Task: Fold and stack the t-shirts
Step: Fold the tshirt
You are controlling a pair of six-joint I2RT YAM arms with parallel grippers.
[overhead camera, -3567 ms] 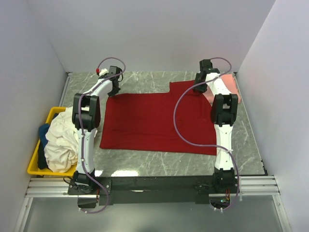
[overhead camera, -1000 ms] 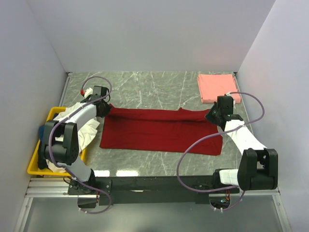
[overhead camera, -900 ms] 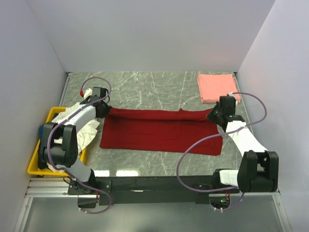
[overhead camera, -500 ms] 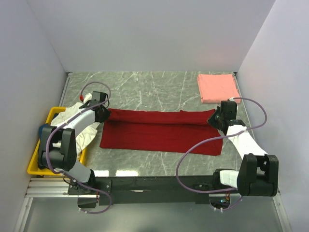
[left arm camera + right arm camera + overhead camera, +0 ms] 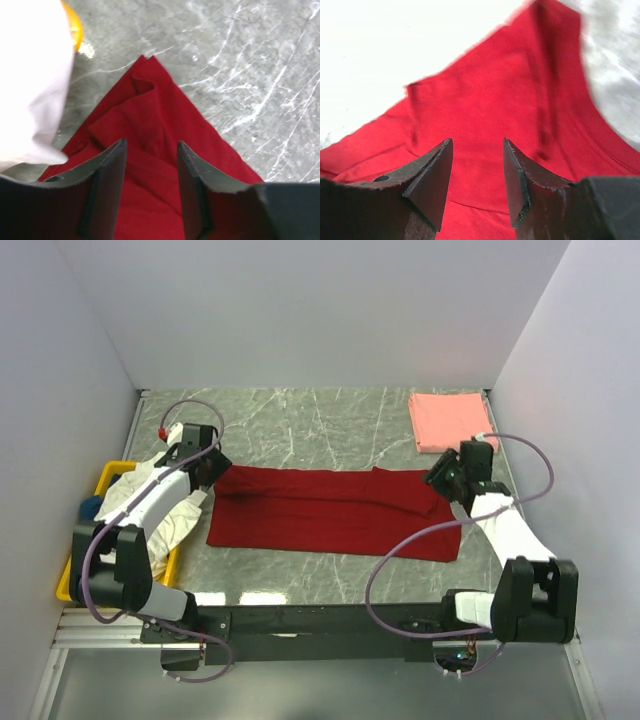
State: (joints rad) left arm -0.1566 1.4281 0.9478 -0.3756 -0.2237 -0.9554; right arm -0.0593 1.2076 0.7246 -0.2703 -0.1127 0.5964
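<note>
Dark red t-shirt is lying folded into a long band across the middle of the desk. Left jaws are hovering parted over its left corner, gripping nothing; right jaws are hovering parted over its right end, also empty. Salmon-pink t-shirt is sitting folded at upper right.

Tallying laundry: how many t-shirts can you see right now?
4: dark red shirt mid-table, salmon-pink shirt folded at far right, cream-white shirt and blue shirt in the yellow bin; others may hide underneath.
</note>
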